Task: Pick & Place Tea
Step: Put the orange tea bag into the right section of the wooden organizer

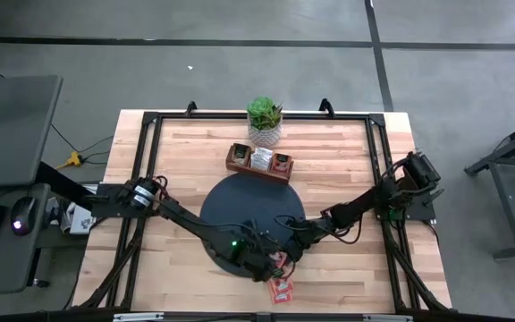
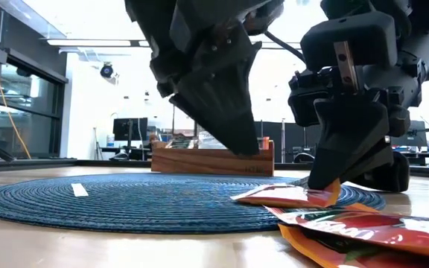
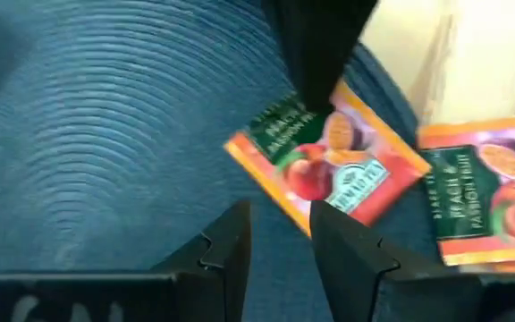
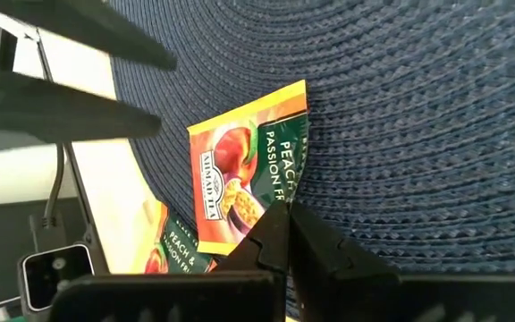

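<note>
Pinching orange tea sachet (image 4: 244, 179) corner, right jaws closed

Three orange sachets (image 3: 338, 161) (image 3: 485, 192), one round mat (image 1: 240, 210), one wooden tray (image 1: 259, 163), one potted plant (image 1: 265, 119).

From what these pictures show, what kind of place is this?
Probably a robotics lab or workshop: a light wooden worktable in a black metal frame stands on a grey concrete floor, a desk with keyboard and mouse beside it, monitors behind.
</note>
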You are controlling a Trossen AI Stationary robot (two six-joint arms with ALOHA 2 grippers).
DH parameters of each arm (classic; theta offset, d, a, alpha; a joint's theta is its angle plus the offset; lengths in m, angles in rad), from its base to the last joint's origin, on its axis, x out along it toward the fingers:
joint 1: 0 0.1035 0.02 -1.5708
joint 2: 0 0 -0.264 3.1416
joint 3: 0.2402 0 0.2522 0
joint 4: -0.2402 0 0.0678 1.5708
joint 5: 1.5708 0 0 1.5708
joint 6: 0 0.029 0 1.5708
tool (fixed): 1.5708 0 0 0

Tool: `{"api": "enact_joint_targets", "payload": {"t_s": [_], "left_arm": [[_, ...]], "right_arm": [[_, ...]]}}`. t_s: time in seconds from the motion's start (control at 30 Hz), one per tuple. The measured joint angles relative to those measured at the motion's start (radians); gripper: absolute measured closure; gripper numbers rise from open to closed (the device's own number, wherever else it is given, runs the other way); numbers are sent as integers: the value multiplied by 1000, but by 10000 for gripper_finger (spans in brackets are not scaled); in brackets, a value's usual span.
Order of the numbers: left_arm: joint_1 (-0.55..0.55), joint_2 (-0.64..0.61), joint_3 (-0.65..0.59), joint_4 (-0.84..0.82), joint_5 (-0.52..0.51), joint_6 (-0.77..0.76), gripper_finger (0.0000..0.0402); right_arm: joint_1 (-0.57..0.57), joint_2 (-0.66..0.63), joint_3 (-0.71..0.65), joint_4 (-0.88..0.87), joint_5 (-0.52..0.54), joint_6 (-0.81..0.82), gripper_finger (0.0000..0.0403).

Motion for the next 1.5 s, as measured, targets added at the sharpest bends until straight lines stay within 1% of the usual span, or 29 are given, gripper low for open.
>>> {"api": "enact_joint_targets", "payload": {"t_s": [0.17, 0.23, 0.3, 0.37, 0.47, 0.53, 0.6, 0.7, 0.77, 0.87, 1.03, 1.1, 1.17, 1.27, 1.4, 1.5], "left_arm": [[18, -12, 30, -135, -14, 7, 287], [19, -39, 28, -190, -34, 2, 287], [20, -48, 34, -211, -53, -5, 287], [19, -67, 25, -299, -88, -13, 287], [19, -93, 22, -303, -113, -46, 287], [19, -131, -22, -341, -139, -76, 287], [19, -163, -74, -291, -138, -112, 287], [19, -232, -199, -253, -121, -161, 287], [20, -285, -291, -145, -92, -188, 287], [20, -390, -470, 23, -47, -225, 287], [36, -530, -762, 478, 52, -284, 287], [41, -574, -868, 638, 67, -308, 287], [52, -595, -952, 815, 72, -331, 287], [53, -609, -1064, 1034, 67, -347, 287], [52, -610, -1179, 1302, 55, -359, 287], [53, -610, -1241, 1451, 54, -337, 287]], "right_arm": [[0, 0, 0, 1, 9, -18, 403], [0, 0, 0, 0, 12, -24, 403], [0, -3, 0, 1, 12, -35, 403], [1, -12, 0, -2, 20, -47, 403], [1, -45, 0, -29, 40, -73, 403], [0, -72, 0, -55, 56, -88, 403], [-4, -107, -1, -103, 71, -113, 403], [-12, -176, 0, -197, 95, -154, 403], [-23, -229, 0, -267, 113, -183, 402], [-46, -323, -1, -403, 140, -242, 402], [-125, -485, -1, -570, 162, -394, 402], [-168, -541, -1, -617, 161, -473, 402], [-217, -593, 0, -647, 148, -542, 402], [-296, -650, 0, -665, 122, -645, 403], [-399, -667, 53, -719, 88, -809, 403], [-464, -649, 119, -739, 56, -1001, 403]]}}
